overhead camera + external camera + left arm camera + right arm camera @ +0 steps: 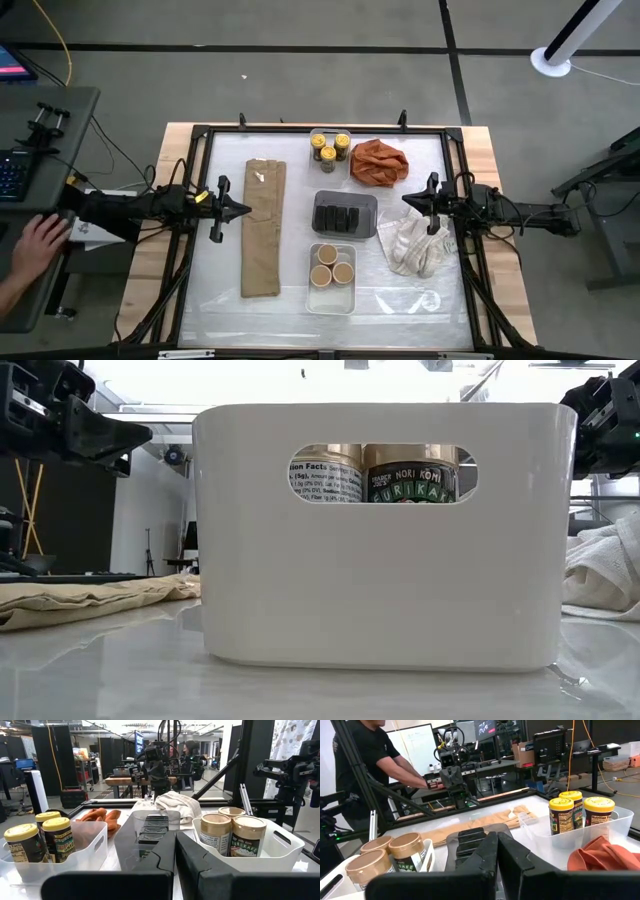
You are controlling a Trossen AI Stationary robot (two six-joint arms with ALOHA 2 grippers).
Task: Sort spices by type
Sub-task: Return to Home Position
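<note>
Already sorted: jars (329, 150) in the far clear tray (318, 134), tins (340, 217) in the middle grey tray (367, 201), tubs (332, 266) in the near white tray (331, 303). Left pincer (246, 210) and right pincer (408, 199), both closed and empty, hover at the worktop's (300, 180) sides.

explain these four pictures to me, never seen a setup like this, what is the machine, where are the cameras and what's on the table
It is a robot with two dark arms at a table, each ending in a two-finger hand. One picture looks straight down, one sits at table height, and two come from cameras on the wrists.

From above, the left hand and right hand hover at the table's sides, both shut and holding nothing.

Between them stand three trays in a row: a clear tray with three yellow-lidded jars, a grey tray with dark tins, and a white tray with three tan-topped tubs. So the spices look sorted.

Also there: a folded tan cloth, an orange cloth and a white towel. A person's hand rests on a desk at the left.
</note>
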